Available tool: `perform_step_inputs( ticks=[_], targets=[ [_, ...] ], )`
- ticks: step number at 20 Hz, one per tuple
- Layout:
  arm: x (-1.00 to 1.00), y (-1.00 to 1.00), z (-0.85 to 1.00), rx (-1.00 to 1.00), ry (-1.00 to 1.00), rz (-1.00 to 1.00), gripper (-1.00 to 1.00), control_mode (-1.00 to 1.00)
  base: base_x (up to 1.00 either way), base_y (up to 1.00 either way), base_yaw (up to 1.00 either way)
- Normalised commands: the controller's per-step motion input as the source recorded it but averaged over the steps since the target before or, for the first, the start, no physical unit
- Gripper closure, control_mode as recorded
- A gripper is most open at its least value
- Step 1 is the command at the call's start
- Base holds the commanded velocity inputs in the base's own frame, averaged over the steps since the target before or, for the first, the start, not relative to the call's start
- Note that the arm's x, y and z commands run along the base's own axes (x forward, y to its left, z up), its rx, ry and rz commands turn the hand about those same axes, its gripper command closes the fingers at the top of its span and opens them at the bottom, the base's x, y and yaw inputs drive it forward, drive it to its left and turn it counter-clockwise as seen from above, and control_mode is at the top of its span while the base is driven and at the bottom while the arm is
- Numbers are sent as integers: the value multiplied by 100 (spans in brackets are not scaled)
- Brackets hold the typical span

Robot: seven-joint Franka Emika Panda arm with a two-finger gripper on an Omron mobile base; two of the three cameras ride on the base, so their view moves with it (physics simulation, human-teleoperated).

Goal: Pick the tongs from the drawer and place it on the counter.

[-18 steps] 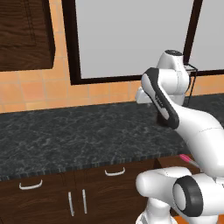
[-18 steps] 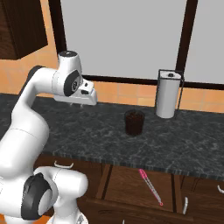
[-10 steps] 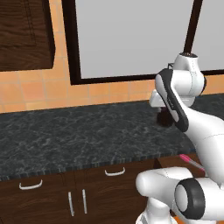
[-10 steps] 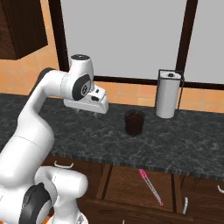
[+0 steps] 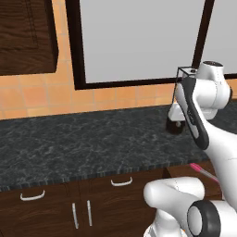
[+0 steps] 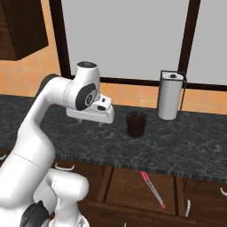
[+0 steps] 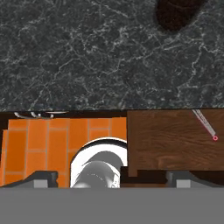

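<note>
Tongs (image 6: 153, 190) lie diagonally on the floor of the open drawer (image 6: 128, 186), pink with a pale middle. Above, the gripper (image 6: 91, 122) hangs over the black surface (image 6: 195, 150), near a dark cup (image 6: 136, 123); jaws spread wide and empty.

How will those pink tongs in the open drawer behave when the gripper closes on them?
The tongs look pencil-thin and straight, so probably stiff and light, but easy to miss or to pinch off-centre. They lie flat and diagonal on the bare wooden floor of the drawer, so they may skid or pivot if nudged. The gripper hangs above the counter.
</note>
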Motion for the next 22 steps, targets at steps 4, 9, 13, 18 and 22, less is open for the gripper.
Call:
perform_step_inputs(
  ticks=[4, 9, 13, 18, 22],
  targets=[
    [-23, -7, -12, -1, 1, 9, -100, -100, 0, 0, 0],
    [-25, -4, 0, 0, 0, 0, -100, -100, 0, 0, 0],
    [-19, -6, 0, 0, 0, 0, -100, 100, -75, 0, -26],
    [0, 0, 0, 0, 0, 0, -100, 100, -73, 11, -66],
    [0, 0, 0, 0, 0, 0, -100, 100, 2, 49, -63]
  ],
)
